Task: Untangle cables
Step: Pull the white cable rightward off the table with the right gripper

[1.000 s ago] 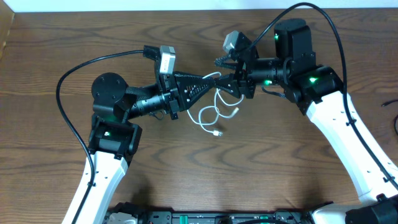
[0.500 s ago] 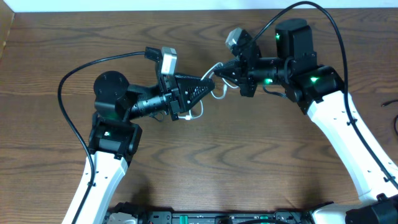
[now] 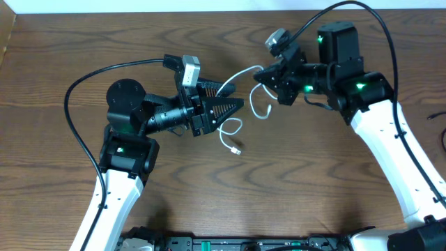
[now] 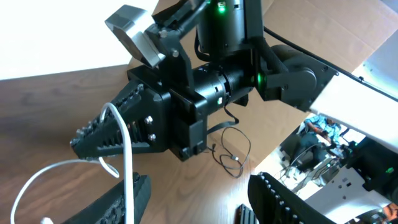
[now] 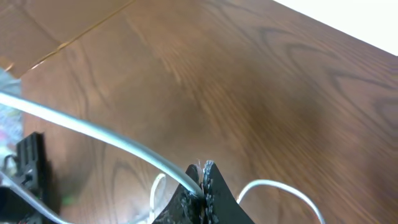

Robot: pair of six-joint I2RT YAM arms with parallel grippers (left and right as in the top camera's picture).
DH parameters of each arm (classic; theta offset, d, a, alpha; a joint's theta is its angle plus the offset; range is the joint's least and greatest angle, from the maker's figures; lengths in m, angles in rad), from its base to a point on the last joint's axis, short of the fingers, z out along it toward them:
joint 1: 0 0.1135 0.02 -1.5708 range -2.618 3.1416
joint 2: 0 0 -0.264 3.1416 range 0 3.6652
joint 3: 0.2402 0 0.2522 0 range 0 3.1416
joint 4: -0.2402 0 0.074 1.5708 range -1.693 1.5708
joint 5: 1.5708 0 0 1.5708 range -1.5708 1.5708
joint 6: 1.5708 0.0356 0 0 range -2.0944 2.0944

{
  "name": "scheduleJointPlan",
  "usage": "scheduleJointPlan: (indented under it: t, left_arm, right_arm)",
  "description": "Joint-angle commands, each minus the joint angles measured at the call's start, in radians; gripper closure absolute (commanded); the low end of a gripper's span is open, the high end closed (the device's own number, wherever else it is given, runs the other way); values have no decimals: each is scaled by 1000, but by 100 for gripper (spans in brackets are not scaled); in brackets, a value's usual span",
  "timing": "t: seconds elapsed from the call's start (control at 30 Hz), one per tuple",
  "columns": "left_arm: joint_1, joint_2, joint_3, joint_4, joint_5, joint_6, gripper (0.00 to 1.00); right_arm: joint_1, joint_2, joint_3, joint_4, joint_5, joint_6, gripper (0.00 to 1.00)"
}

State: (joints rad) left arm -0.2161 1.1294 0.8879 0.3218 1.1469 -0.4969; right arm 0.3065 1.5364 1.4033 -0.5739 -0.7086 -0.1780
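Note:
The white cable (image 3: pixel 235 75) arcs from my right gripper (image 3: pixel 259 72) across to my left gripper (image 3: pixel 234 96). From there it drops in loops to a plug end (image 3: pixel 238 150) hanging in the air. In the right wrist view the right gripper (image 5: pixel 202 171) is shut on the white cable (image 5: pixel 93 127). My left gripper (image 4: pixel 199 205) is open, and the white cable (image 4: pixel 127 155) runs past its left finger (image 4: pixel 118 202) without being pinched. A thin black cable (image 4: pixel 231 148) lies loosely on the table beneath the right arm (image 4: pixel 249 68).
A wooden table (image 3: pixel 293 188) carries both arms. The thick black arm wires (image 3: pixel 83 84) arch over the back of it on both sides. A white wall edge (image 3: pixel 139 5) runs along the far side. Another thin dark cord (image 3: pixel 439 120) shows at the right edge.
My left gripper has opened and let go of the white cable. The right gripper closed on the cable and pulled it up and to the right, so the loops have spread.

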Motion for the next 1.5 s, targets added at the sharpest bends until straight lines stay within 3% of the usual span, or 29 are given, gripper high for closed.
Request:
scheduleJointPlan:
  t: [0.0, 0.17, 0.3, 0.57, 0.97, 1.27, 1.47]
  left_arm:
    - [5, -12, 0, 7, 13, 51, 43]
    - [5, -7, 0, -64, -13, 135, 42]
    - [3, 5, 0, -249, -248, 228, 42]
    - [3, 15, 0, -227, -533, 250, 34]
    - [-4, 15, 0, -431, -534, 285, 34]
    - [-92, 15, 0, -486, -534, 343, 34]
    - [-175, 15, 0, -486, -534, 343, 34]
  right_arm:
    - [-47, -16, 21, -17, 62, 40, 99]
    - [-117, -22, 101, -129, 71, 39, 99]
    - [-144, -32, 182, -210, 71, 31, 99]
    - [-146, -48, 212, -267, 82, 32, 99]
    - [-208, -48, 215, -288, 551, 133, 99]
    - [-415, -44, 225, -280, 588, 141, 99]
    - [-591, -10, 227, -124, 613, 151, 99]
